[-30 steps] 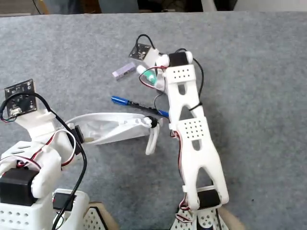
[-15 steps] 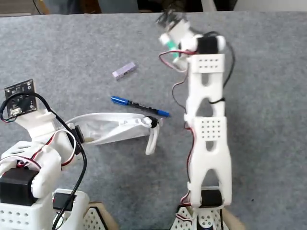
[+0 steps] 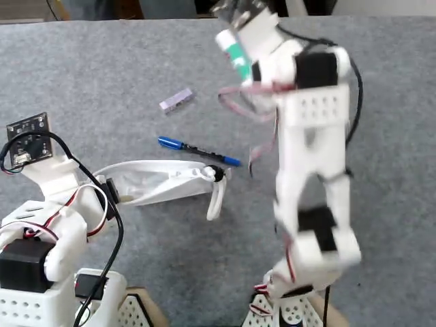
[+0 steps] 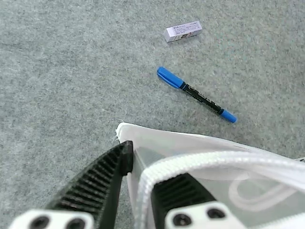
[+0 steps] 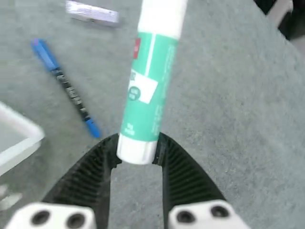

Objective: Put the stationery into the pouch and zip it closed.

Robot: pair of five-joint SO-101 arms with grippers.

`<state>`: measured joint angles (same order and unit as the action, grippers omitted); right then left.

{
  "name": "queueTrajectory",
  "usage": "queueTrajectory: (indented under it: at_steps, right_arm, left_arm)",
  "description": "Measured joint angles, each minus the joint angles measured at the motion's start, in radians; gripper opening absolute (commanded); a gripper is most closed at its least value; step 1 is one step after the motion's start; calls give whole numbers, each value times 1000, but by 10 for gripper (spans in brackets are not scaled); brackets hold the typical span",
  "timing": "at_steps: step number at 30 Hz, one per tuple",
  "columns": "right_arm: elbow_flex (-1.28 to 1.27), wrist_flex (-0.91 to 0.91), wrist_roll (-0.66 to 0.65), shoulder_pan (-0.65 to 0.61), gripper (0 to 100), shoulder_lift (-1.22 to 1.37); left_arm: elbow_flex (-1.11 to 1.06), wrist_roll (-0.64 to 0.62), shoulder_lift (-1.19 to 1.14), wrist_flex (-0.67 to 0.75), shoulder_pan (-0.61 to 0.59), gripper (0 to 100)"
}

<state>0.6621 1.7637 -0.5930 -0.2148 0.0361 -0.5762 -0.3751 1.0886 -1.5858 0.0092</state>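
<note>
Holding item one, the glue stick (image 5: 150, 81), the right gripper (image 5: 137, 148) pinches the white end of the tube between both fingers. We place it raised above the far edge of the table (image 3: 102, 61), about midway along that edge and well apart from the pouch.

Item two, pen (image 3: 197, 150): blue cap, dark barrel. It lies flat near the middle of the table, just beyond the pouch, and nothing grips it.

Item three, eraser (image 3: 176, 99): a small pale block. It lies loose between the pen and the far edge.

Item four, pouch (image 3: 160, 182): white, soft and flat on the table towards the near edge, left of the middle. Its loop strap trails towards the near edge. The left gripper (image 4: 138, 167) is pressed onto one end of its rim beside the zip band, one finger outside and one inside the mouth. We judge the mouth to be unzipped and held ready.

Progress, as we judge it:
- Lifted but not yet delivered: the glue stick.
- Not yet picked up: the pen and the eraser.
- In the pouch: nothing that we can make out, though part of the inside is hidden.
- Remaining: carry the glue stick to the mouth and release it, fetch the other two pieces, then draw the zip shut.

We rate the task as early, with no item stowed.
</note>
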Motion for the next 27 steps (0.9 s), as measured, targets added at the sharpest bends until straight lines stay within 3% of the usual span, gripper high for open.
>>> queueTrajectory:
  at_steps: [4,9,18,24,27]
  right_arm:
    - [-204,2,-3,-120,12,-282]
    - [-305,-11,157,-288,12,-546]
    - [-422,-132,350,-522,12,-720]
    - [-574,-219,238,-706,12,-723]
    - [-646,-219,160,-740,12,-723]
  left_arm:
    - [0,0,0,0,0,28]
    - [-6,0,0,2,0,28]
    - [-6,0,0,2,0,28]
    - [-6,0,0,2,0,28]
    - [-6,0,0,2,0,28]
